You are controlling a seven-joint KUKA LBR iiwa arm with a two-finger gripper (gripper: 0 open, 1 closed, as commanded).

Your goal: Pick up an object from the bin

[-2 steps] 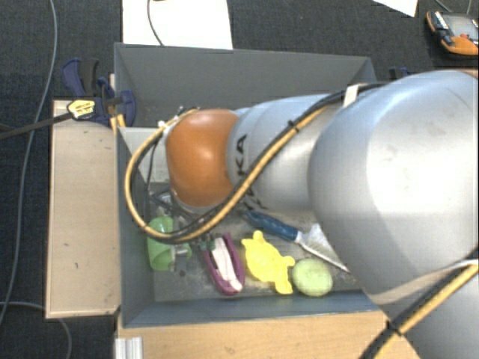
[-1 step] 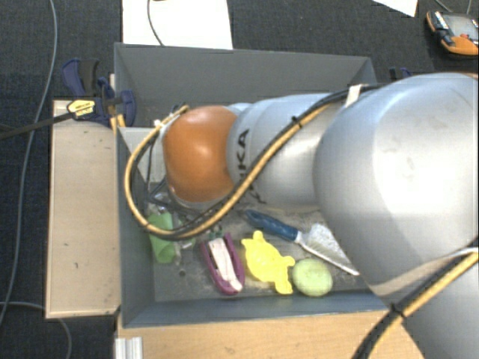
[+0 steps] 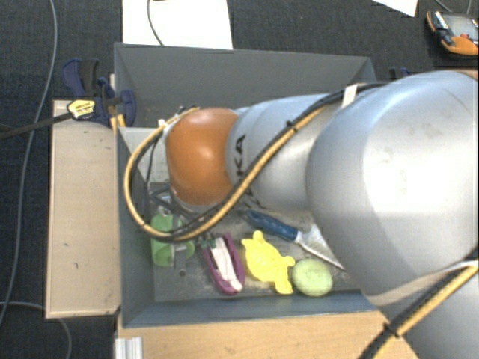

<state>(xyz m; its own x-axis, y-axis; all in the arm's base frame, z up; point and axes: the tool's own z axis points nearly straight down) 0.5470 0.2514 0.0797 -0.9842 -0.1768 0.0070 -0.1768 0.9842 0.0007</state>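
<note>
Several things are shown by the bin's [image 3: 247, 73] near wall. The tool [image 3: 171, 245] is placed over a green piece [image 3: 159, 252] at the near left, beside a purple-and-white item [image 3: 224, 265]; whether it is apart or together cannot be told. Positioning before the grasp is judged in hand; closing and lifting are called for next.

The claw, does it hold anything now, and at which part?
Cannot be told. The claw is down beside a green thing at the left of the bin; the orange wrist cover hides any hold.
</note>
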